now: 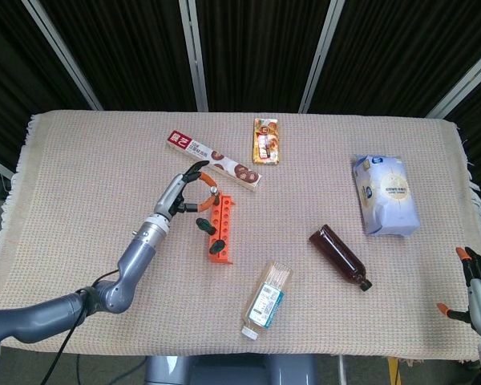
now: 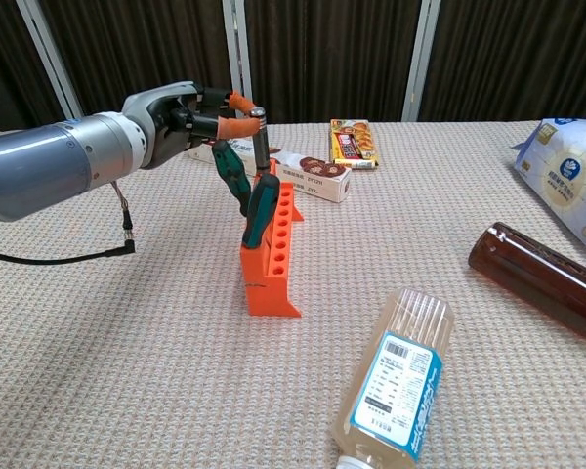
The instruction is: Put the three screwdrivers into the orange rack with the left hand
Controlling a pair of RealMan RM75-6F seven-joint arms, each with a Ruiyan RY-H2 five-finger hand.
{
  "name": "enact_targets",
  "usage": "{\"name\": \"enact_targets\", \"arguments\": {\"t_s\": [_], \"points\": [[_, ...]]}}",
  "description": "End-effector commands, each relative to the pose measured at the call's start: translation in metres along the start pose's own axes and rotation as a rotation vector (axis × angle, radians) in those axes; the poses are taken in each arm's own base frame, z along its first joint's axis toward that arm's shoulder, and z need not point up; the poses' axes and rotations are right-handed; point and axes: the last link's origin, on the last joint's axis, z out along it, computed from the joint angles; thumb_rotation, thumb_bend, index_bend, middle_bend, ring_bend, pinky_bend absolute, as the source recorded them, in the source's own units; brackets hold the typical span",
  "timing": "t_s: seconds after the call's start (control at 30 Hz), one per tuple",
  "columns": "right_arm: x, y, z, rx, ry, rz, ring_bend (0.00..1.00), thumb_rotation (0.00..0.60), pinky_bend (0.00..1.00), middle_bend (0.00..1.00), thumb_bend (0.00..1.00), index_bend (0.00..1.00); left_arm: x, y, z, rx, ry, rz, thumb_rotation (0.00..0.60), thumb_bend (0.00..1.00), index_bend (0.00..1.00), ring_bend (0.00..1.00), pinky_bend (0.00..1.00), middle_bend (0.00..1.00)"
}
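Observation:
The orange rack (image 1: 221,230) (image 2: 272,258) lies left of the table's middle. Two green-handled screwdrivers stand tilted in it: one (image 2: 262,209) near the front, another (image 2: 229,172) behind it. My left hand (image 1: 183,191) (image 2: 188,113) is at the rack's far end. Its orange-tipped fingers pinch a third screwdriver (image 2: 261,140), which stands upright over the rack's rear holes; its lower end is hidden behind the green handles. My right hand (image 1: 476,284) hangs off the table's front right corner, fingers apart and holding nothing.
A red-and-white biscuit box (image 1: 214,160) lies just behind the rack, a snack pack (image 1: 266,141) further back. A clear bottle (image 1: 266,299) and a brown bottle (image 1: 339,257) lie on their sides to the right. A blue-white bag (image 1: 387,195) sits far right.

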Motion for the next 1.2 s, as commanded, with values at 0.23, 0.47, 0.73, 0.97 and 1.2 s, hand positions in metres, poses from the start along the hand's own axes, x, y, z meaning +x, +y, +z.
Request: {"name": "enact_targets", "arguments": {"t_s": [0.23, 0.47, 0.73, 0.97, 1.2], "points": [[0.000, 0.000, 0.000, -0.002, -0.002, 0.000, 0.00, 0.600, 0.00, 0.02, 0.00, 0.00, 0.001, 0.001, -0.001, -0.007, 0.002, -0.001, 0.600, 0.50, 0.23, 0.00, 0.00, 0.00], [0.000, -0.001, 0.001, 0.002, 0.000, 0.000, 0.00, 0.600, 0.00, 0.02, 0.00, 0.00, 0.010, 0.010, -0.011, -0.080, 0.037, 0.031, 0.600, 0.50, 0.00, 0.00, 0.00, 0.00], [0.005, -0.005, 0.004, 0.027, 0.016, -0.011, 0.00, 0.600, 0.00, 0.02, 0.00, 0.00, 0.056, 0.008, -0.053, -0.155, 0.183, 0.366, 0.600, 0.49, 0.00, 0.00, 0.00, 0.00], [0.013, -0.018, 0.011, 0.093, 0.048, -0.023, 0.00, 0.600, 0.00, 0.02, 0.00, 0.00, 0.105, -0.017, -0.124, -0.018, 0.349, 0.762, 0.600, 0.49, 0.09, 0.00, 0.00, 0.00], [0.021, -0.035, 0.018, 0.160, 0.119, -0.056, 0.00, 0.600, 0.00, 0.01, 0.00, 0.00, 0.126, -0.039, -0.211, 0.114, 0.432, 0.863, 0.600, 0.49, 0.14, 0.00, 0.00, 0.00]]}}
